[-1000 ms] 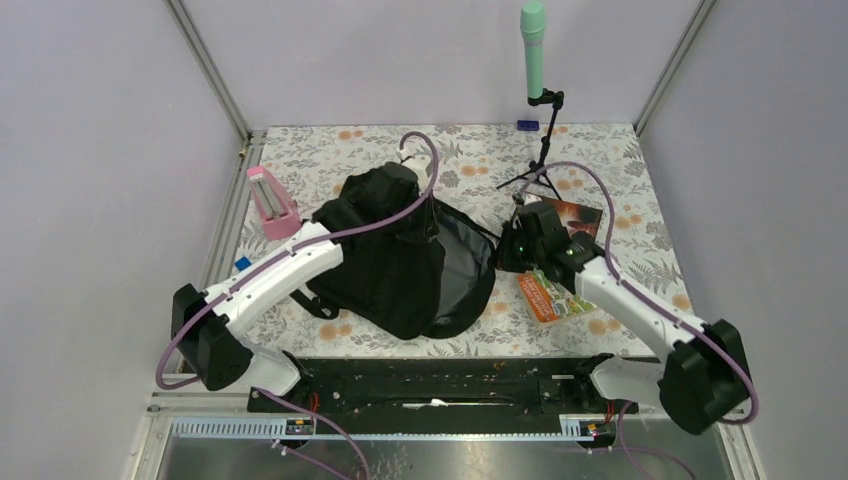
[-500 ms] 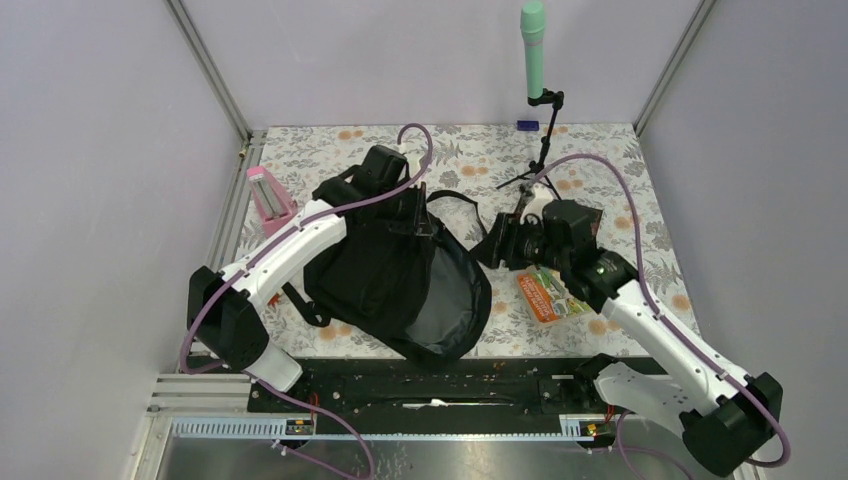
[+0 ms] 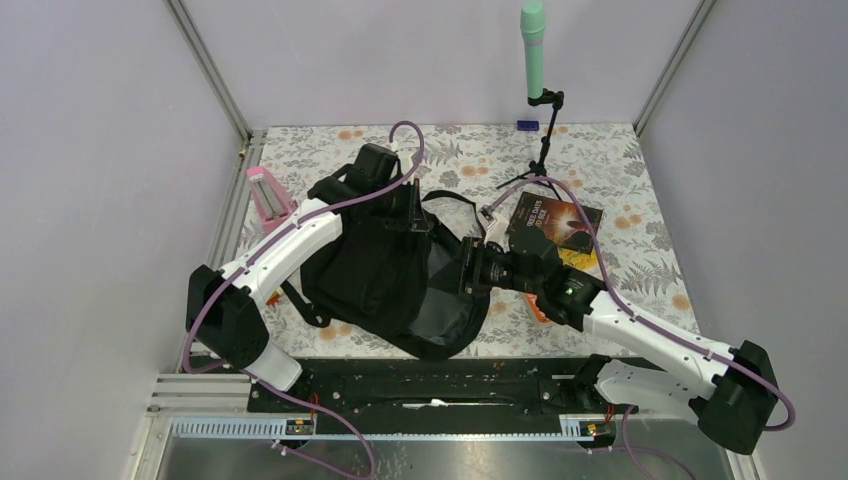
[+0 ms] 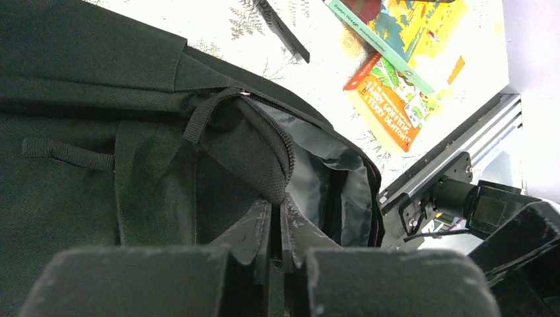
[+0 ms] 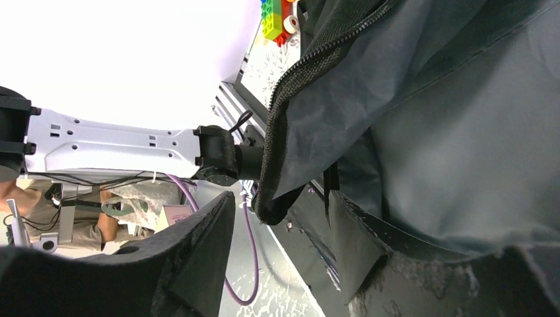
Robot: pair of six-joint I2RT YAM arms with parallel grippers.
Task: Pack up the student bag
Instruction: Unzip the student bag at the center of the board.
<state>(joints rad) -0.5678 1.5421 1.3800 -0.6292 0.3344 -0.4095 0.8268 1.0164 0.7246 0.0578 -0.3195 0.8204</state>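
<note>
The student bag (image 3: 375,275) lies at the table's middle left, black, its mouth gaping toward the right with grey lining (image 3: 448,305) showing. My left gripper (image 3: 415,212) is shut on a fold of the bag's upper edge (image 4: 274,188) and holds it raised. My right gripper (image 3: 470,272) stands open at the mouth's right rim. In the right wrist view the zip rim (image 5: 280,132) hangs between the spread fingers (image 5: 198,257) without being pinched, and the grey lining (image 5: 449,132) fills the right side.
A dark book (image 3: 553,220) lies right of the bag, with colourful books (image 4: 389,99) beside it, partly under my right arm. A pink wedge-shaped item (image 3: 268,200) stands at the left. A green microphone (image 3: 533,50) on a stand rises at the back. Toy bricks (image 5: 277,16) lie nearby.
My right gripper has opened and swung left from the bag's right edge to its mouth. My left gripper has moved the bag's edge slightly down and sideways.
</note>
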